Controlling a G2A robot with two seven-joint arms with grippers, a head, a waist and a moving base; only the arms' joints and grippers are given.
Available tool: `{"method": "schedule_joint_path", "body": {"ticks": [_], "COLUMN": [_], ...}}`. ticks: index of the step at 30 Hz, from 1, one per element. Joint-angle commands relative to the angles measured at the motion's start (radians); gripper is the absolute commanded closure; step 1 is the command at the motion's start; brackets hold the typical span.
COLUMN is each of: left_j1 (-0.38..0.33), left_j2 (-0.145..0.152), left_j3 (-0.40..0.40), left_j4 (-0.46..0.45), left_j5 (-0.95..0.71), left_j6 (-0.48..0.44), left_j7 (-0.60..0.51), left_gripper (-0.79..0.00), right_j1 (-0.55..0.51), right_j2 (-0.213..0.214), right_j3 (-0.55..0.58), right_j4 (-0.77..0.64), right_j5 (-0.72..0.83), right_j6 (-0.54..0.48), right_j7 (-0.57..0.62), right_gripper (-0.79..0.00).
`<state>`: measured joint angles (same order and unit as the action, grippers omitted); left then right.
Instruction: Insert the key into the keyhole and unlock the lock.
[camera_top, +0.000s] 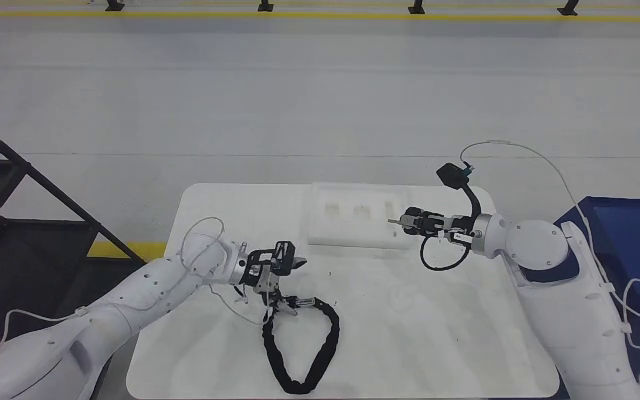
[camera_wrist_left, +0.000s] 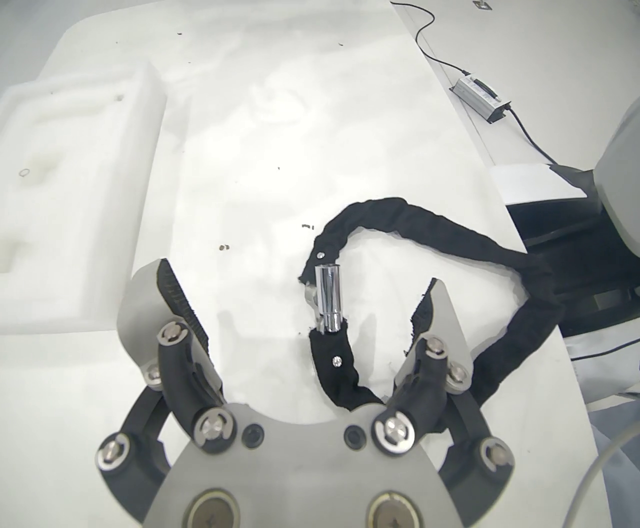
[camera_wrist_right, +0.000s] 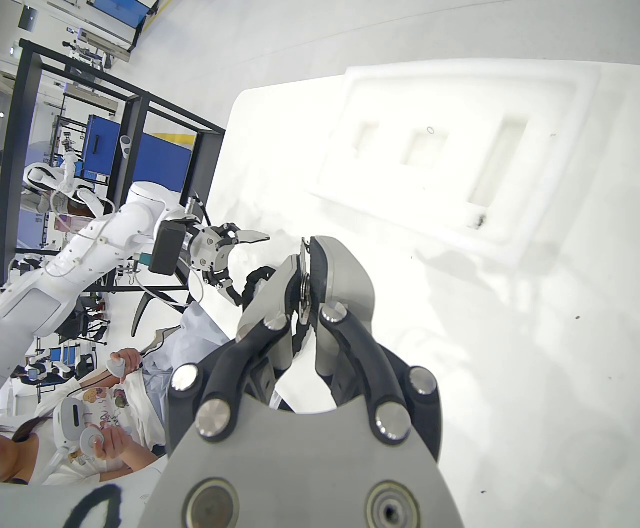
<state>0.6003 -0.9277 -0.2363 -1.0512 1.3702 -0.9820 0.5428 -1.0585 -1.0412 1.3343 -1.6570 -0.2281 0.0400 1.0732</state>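
Left gripper (camera_wrist_left: 300, 287) was released over the chain lock (camera_wrist_left: 480, 245), lower centre in the top view, straddling its chrome cylinder (camera_wrist_left: 327, 300). Right gripper (camera_wrist_right: 306, 252) was clenched on the key (camera_wrist_right: 303, 290), right of centre, well apart. Risk: unheld lock could skid on the tabletop (camera_top: 450, 330); key could twist in the grip.

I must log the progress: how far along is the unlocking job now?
Done: the right gripper is shut on the key. In hand: the open left gripper hovers over the lock cylinder, not gripping it. Left: carry the key over to that cylinder, insert it and turn.
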Motion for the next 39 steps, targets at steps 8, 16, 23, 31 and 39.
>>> {"method": "schedule_joint_path", "body": {"ticks": [8,16,23,31,39], "left_j1": [0.030,0.049,0.053,0.054,0.053], "left_j2": [-0.018,-0.045,-0.069,-0.091,-0.113], "left_j3": [0.004,0.001,0.001,0.002,-0.015], "left_j4": [0.017,0.047,0.088,0.112,0.140], "left_j5": [0.145,0.198,0.238,0.286,0.267], "left_j6": [0.062,0.103,0.114,0.113,0.082], "left_j7": [0.066,0.088,0.101,0.108,0.091], "left_gripper": [-0.785,-0.785,-0.714,0.000,0.000], "right_j1": [0.000,0.000,0.000,0.000,0.000], "right_j2": [0.000,0.000,0.000,0.000,0.000], "right_j3": [0.000,0.000,0.000,0.000,0.000], "right_j4": [0.000,0.000,0.000,0.000,0.000], "right_j5": [0.000,0.000,0.000,0.000,0.000], "right_j6": [0.000,0.000,0.000,0.000,0.000], "right_j7": [0.000,0.000,0.000,0.000,0.000], "right_gripper": [0.000,0.000,0.000,0.000,0.000]}}
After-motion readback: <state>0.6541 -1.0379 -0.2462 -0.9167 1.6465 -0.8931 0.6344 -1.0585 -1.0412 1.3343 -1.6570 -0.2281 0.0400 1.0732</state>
